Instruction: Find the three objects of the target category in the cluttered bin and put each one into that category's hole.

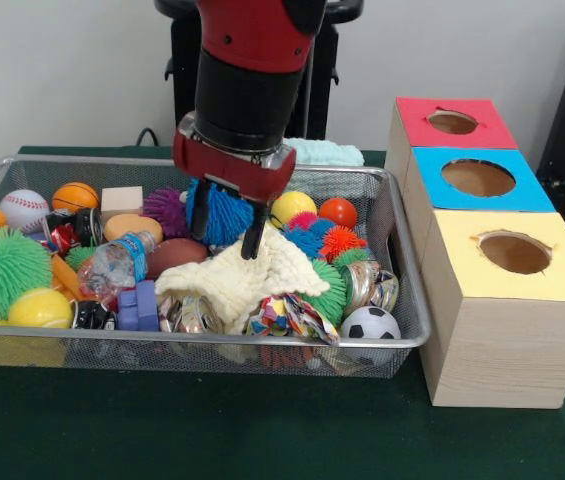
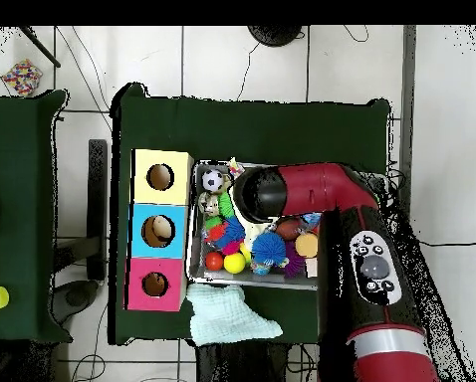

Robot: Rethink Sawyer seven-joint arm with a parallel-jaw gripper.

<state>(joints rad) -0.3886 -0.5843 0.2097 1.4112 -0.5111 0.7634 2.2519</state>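
The wire mesh bin [image 1: 212, 346] sits on the green table, full of balls and toys; it also shows in the overhead view [image 2: 194, 234]. My gripper [image 1: 227, 226] reaches down into the bin's back middle, and its two black fingers are open near a blue fuzzy puffball [image 1: 224, 212], whose eyes do not show. The puffball also shows in the overhead view [image 2: 269, 247]. A second, spikier blue ball [image 1: 308, 236] lies to the right of it. The red-surround hole [image 1: 452, 122] tops the farthest box to the right of the bin, and it also shows in the overhead view [image 2: 154, 285]. No monkey plush is visible.
The blue-surround hole [image 1: 478, 177] and yellow-surround hole [image 1: 514, 252] stand in line with the red one. A cream cloth [image 1: 237, 282] lies under the gripper. A green spiky ball [image 1: 2, 270], a baseball [image 1: 24, 208] and a soccer ball [image 1: 370, 323] lie in the bin. A pale teal cloth [image 2: 232, 316] lies behind it.
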